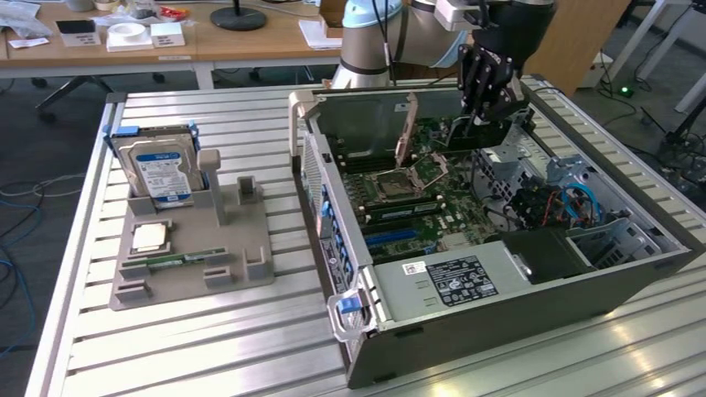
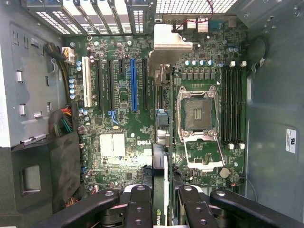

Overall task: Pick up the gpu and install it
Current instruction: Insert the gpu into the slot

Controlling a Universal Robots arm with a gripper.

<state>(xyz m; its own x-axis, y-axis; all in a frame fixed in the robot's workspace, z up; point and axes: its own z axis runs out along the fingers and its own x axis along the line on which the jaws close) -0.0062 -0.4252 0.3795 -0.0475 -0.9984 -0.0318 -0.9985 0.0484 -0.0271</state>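
Note that the gpu (image 1: 481, 136) is grasped edge-on between the jaws of the gripper (image 1: 485, 116). It hangs inside the open computer case (image 1: 497, 281), clear of the motherboard (image 1: 425, 203). The blue expansion slot (image 2: 133, 83) and the CPU socket (image 2: 197, 111) lie on that board. At the exterior view's left, a hard drive (image 1: 160, 169) stands upright in the grey holder (image 1: 221, 265).

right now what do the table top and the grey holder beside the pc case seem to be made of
Table top: likely bare aluminium, matte silver; long ribbed slats with grooves suggest extruded profiles. Grey holder: probably plastic, possibly printed; uniform dull grey, blocky moulded slots, no metallic shine.
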